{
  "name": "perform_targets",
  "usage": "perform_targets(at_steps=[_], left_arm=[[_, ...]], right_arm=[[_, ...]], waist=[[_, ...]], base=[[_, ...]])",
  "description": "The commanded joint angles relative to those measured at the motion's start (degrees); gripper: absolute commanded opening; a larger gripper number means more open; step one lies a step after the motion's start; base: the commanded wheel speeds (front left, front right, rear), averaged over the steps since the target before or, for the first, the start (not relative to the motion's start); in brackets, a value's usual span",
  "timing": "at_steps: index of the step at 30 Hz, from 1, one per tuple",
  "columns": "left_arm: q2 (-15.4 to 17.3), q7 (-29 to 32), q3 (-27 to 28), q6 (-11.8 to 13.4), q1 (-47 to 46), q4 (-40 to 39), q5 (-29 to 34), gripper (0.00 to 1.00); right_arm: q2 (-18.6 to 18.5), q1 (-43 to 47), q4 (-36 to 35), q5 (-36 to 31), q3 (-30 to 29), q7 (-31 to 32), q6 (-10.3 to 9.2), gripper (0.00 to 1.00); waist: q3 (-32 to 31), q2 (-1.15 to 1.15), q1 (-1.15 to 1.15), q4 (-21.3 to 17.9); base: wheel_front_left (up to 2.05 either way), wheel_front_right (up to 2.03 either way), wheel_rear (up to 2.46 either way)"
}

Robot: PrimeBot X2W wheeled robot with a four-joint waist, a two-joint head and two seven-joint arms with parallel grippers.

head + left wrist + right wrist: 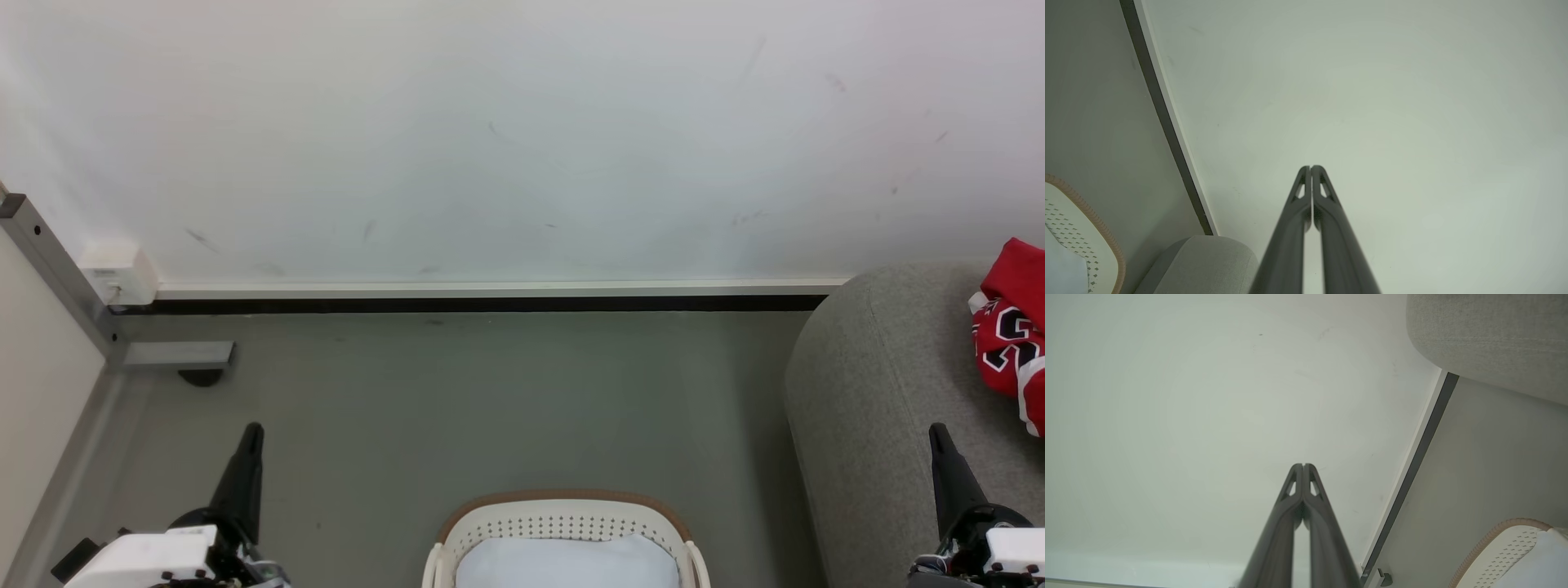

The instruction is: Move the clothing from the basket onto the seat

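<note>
1. Left pincer (251, 441), 7 o'clock in the head view: fingers pressed together, nothing held. It points toward the bare wall (490, 122).
2. Right pincer (939, 441), 5 o'clock: likewise closed and empty, with its tip in front of the seat's flank.
3. Basket (563, 500), 6 o'clock, stands on the floor (490, 408) between the two pincers. A pale smooth bundle (563, 563) lies inside; cannot tell if it is a garment.
4. Seat (865, 392), 3 to 4 o'clock, near the basket.
5. Red jersey (1008, 343) with a black-and-white numeral lies on the seat at 3 o'clock, cut off by the frame edge.
6. Handling, judged: the clothing is light, limp and slick, and will drape. Pinch a raised fold or hem and lift it well clear of the rim.
</note>
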Motion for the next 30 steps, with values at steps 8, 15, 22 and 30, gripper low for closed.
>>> perform_targets(at_steps=[8,15,22,30], left_arm=[[0.11,0.16,0.15,-0.07,-0.47,-0.15,-0.72,0.0],[0.11,0.16,0.15,-0.07,-0.46,-0.16,-0.72,0.0],[0.11,0.16,0.15,-0.07,-0.46,-0.16,-0.72,0.0],[0.11,0.16,0.15,-0.06,-0.45,-0.17,-0.72,0.0]], right_arm=[[-1.0,-0.25,-0.42,1.08,0.76,-0.67,-0.12,0.0],[-1.36,-0.21,-0.51,1.54,1.22,-1.09,-0.12,0.0],[-1.95,-0.17,-0.63,2.05,1.96,-1.6,-0.12,0.0],[-2.55,-0.13,-0.76,2.75,2.66,-2.2,-0.12,0.0]], waist=[[0.01,0.0,0.0,0.0],[0.01,0.0,0.0,0.0],[0.01,0.0,0.0,0.0],[0.01,0.0,0.0,0.01]], base=[[0.0,0.0,0.0],[0.0,0.0,0.0],[0.0,0.0,0.0],[0.0,0.0,0.0]])
